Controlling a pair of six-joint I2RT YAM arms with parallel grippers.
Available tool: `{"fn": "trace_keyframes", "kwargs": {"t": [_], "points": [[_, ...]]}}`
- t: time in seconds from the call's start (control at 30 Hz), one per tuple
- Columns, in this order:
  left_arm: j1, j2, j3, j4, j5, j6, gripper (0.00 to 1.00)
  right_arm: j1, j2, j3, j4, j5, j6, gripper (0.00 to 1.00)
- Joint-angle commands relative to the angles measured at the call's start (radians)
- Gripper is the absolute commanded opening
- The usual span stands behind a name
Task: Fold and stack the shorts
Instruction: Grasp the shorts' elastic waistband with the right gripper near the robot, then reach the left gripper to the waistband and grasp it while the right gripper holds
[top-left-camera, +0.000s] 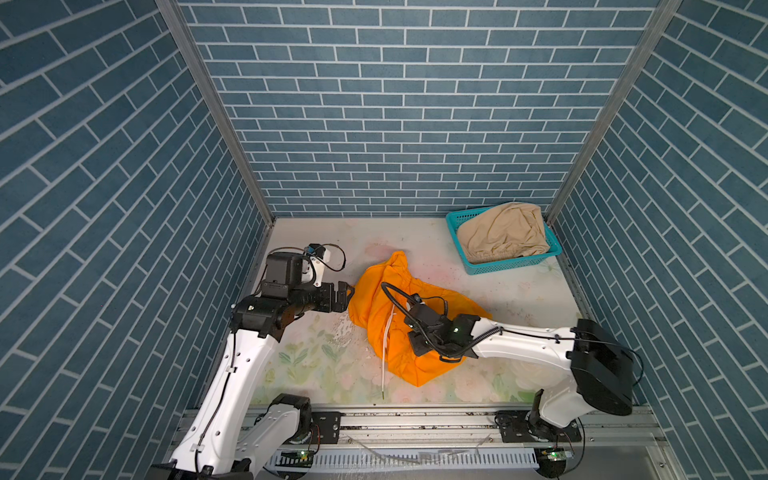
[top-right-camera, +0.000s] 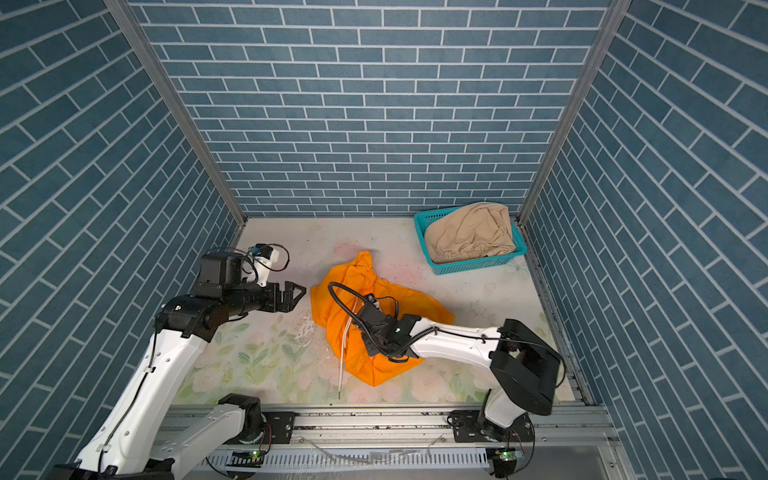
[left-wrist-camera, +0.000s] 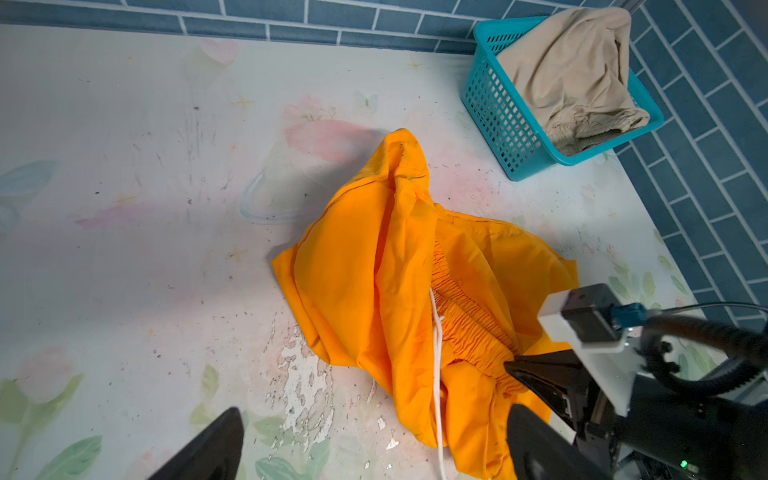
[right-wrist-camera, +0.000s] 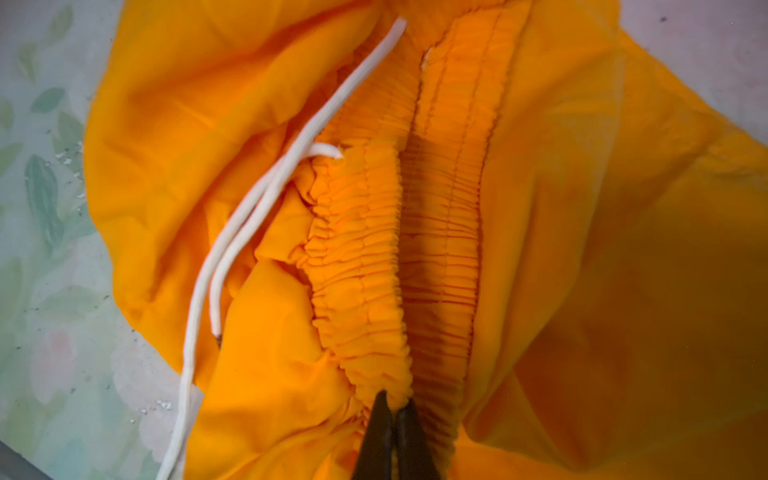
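Shorts are in hand. The right fingers (right-wrist-camera: 390, 432) are clenched on the gathered waistband (right-wrist-camera: 361, 270) of the orange shorts (top-left-camera: 374, 316), pinching its edge. The left fingers (top-left-camera: 343, 295) are spread wide and empty, near the left side of the heap and seemingly clear of the cloth.

The orange pair lies crumpled mid-tabletop, its white drawstring (right-wrist-camera: 249, 208) trailing toward the front edge. I'd judge this an early step: getting the pair spread flat before any fold. Next, the left fingers probably need a second hold along the waistband, so both arms can lift and lay it out.

The beige shorts (top-left-camera: 503, 235) sit bunched in the basket (top-left-camera: 511, 266) at the far right corner. The tabletop (top-left-camera: 316, 361) is a pale floral print, scuffed and flaking beside the heap. Blue brick-pattern walls (top-left-camera: 395, 124) close three sides.
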Motion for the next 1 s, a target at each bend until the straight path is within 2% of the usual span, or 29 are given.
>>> {"fn": "trace_keyframes", "kwargs": {"t": [0.0,0.17,0.23,0.4,0.57,0.67,0.97], "points": [[-0.076,0.044,0.038,0.045,0.041,0.031,1.0,-0.043,-0.147,-0.098,0.102,-0.025,0.023,0.0],[-0.244,0.164,0.099,0.077,-0.025,0.109,1.0,-0.097,-0.298,-0.212,0.136,-0.029,-0.022,0.0],[-0.272,0.224,0.125,0.098,-0.051,0.122,1.0,-0.107,-0.332,-0.232,0.149,-0.031,-0.043,0.0],[-0.276,0.421,0.203,0.153,-0.078,0.126,1.0,-0.129,-0.362,-0.255,0.149,-0.035,-0.062,0.0],[-0.279,0.623,0.295,0.214,-0.015,0.138,1.0,-0.13,-0.359,-0.265,0.158,-0.044,-0.063,0.0],[-0.292,0.727,0.363,0.194,-0.025,0.175,1.0,-0.13,-0.357,-0.269,0.161,-0.047,-0.063,0.0],[-0.32,0.894,0.466,0.162,-0.113,0.24,1.0,-0.13,-0.373,-0.292,0.183,-0.048,-0.05,0.0]]}}
